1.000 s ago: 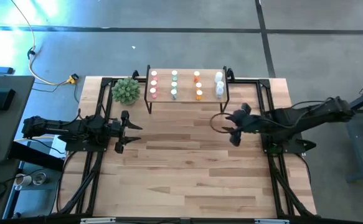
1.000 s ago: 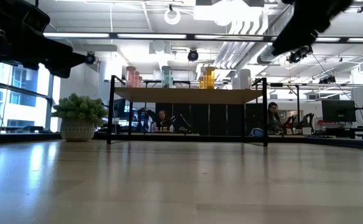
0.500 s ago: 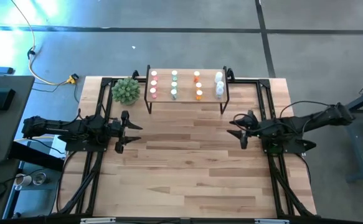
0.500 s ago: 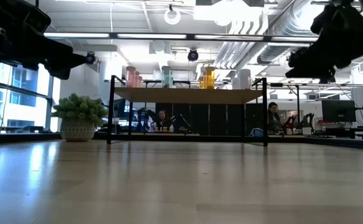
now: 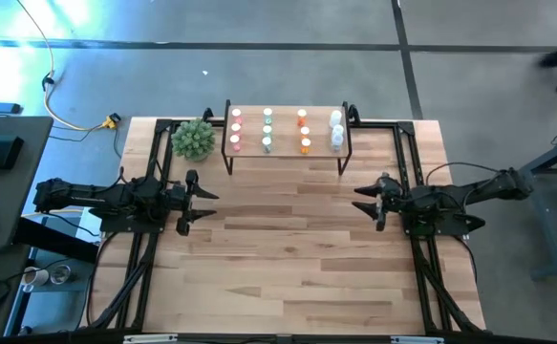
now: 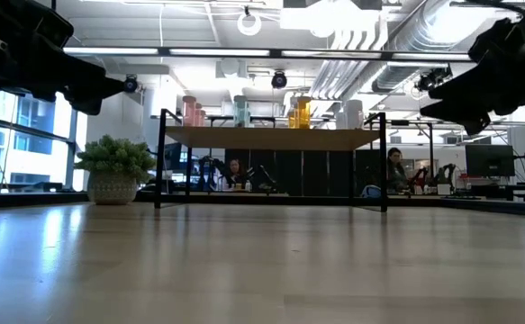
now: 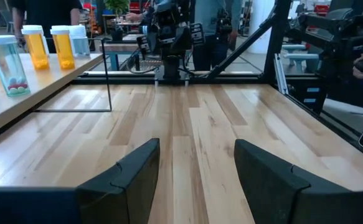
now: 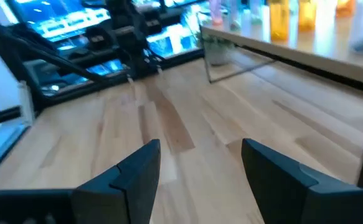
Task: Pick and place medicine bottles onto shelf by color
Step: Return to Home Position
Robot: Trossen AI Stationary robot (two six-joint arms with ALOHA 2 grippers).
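Right arm [image 5: 450, 196] had pulled back & dropped from in front of the shelf's [image 5: 285, 141] right end to a folded pose by the desk's [image 5: 288, 248] right edge; nothing else had shifted. Right jaws were spread w/ nothing btw them, pointing across the desk. Left jaws, likewise spread & empty, sat near the left edge on the parked left arm [image 5: 116, 196]. Medicine bottles [image 5: 267, 130] all stood on the shelf at the desk's rear centre, in colour columns: pink, green, orange, then white at the right end. Sorting looked done, so the step in hand was prob. the return to rest; next move needs only the right arm settling, no grasp. Desk was pale wood slats, w/ a potted plant [image 5: 193, 139] by the shelf's left end. Beyond: open workshop, ceiling ducts, seated people [image 6: 394, 167] at far benches.
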